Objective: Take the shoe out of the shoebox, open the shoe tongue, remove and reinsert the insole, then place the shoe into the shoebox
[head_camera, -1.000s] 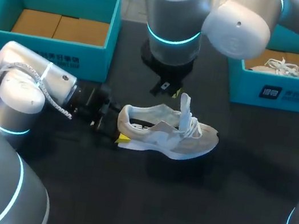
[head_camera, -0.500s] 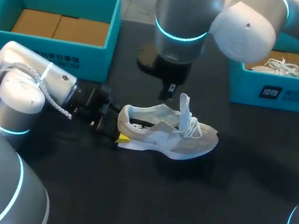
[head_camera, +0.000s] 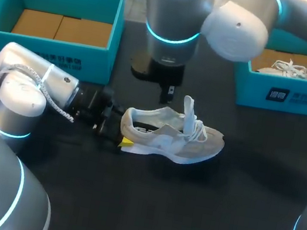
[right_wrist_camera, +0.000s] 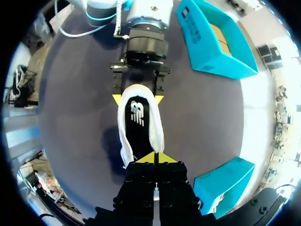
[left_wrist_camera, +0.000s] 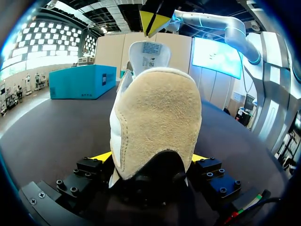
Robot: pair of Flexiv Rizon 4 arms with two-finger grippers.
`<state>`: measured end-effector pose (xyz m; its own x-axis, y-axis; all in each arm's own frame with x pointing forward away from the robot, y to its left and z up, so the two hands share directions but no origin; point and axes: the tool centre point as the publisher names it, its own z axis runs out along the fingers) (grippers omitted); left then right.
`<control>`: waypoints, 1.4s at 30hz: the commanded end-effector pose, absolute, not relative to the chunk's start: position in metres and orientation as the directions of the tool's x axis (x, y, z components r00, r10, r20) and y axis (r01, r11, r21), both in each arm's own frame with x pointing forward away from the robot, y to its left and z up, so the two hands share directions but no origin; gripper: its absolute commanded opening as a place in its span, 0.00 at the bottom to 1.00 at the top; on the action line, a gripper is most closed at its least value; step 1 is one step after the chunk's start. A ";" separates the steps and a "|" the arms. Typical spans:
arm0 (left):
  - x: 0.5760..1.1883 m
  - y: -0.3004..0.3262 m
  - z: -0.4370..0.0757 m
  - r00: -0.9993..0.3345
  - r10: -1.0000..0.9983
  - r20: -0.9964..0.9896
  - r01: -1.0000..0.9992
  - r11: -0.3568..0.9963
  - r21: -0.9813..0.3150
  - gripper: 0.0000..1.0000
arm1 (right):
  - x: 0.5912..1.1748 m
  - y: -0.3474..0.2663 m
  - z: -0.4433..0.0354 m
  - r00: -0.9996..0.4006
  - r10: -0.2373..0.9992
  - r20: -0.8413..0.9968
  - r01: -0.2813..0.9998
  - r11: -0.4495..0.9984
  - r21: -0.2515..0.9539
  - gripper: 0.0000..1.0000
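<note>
Yellow-tipped left tool [left_wrist_camera: 149, 157]: clenched on the heel of the shoe [head_camera: 173, 135], with one tip pressed against each side of the tan suede heel; the arm comes in low from 9 o'clock.
Right tool [right_wrist_camera: 154, 157]: fingers pressed together with nothing between them; it points down just above the shoe's opening, on its 12 o'clock side, and does not touch it.
Shoe: pale grey and white, upright on its sole near the middle of the desk [head_camera: 195, 217]; heel toward 9 o'clock, toe toward 3 o'clock in the head view.
Tongue [head_camera: 189, 108]: lifted and standing up above the white laces.
Insole [right_wrist_camera: 137, 115]: black, lying flat inside the shoe.
Left box [head_camera: 57, 53]: teal and open, at 10 o'clock from the shoe, with brown cardboard [head_camera: 62, 27] across its floor.
Right box [head_camera: 291, 94]: teal, at 2 o'clock from the shoe, holding a second shoe [head_camera: 298, 69], pale with white laces.
Desk: black and matt, carrying the shoe and both boxes.
</note>
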<state>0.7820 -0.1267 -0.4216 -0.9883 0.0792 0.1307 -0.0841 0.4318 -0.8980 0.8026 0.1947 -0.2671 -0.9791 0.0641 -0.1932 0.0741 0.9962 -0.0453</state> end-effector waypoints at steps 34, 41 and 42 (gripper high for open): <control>0.781 -0.125 -0.423 -0.988 0.079 0.130 -0.084 0.432 -0.898 0.00 | 0.789 0.184 -0.372 -0.997 0.059 0.048 0.057 0.997 -0.043 0.00; 0.781 -0.125 -0.423 -0.988 0.079 0.130 -0.084 0.432 -0.898 0.00 | 0.786 0.182 -0.375 -0.996 0.071 0.055 0.069 0.997 -0.037 0.00; 0.781 -0.125 -0.423 -0.988 0.079 0.130 -0.084 0.432 -0.898 0.00 | 0.787 0.182 -0.376 -0.996 0.075 0.051 0.073 0.997 -0.032 0.00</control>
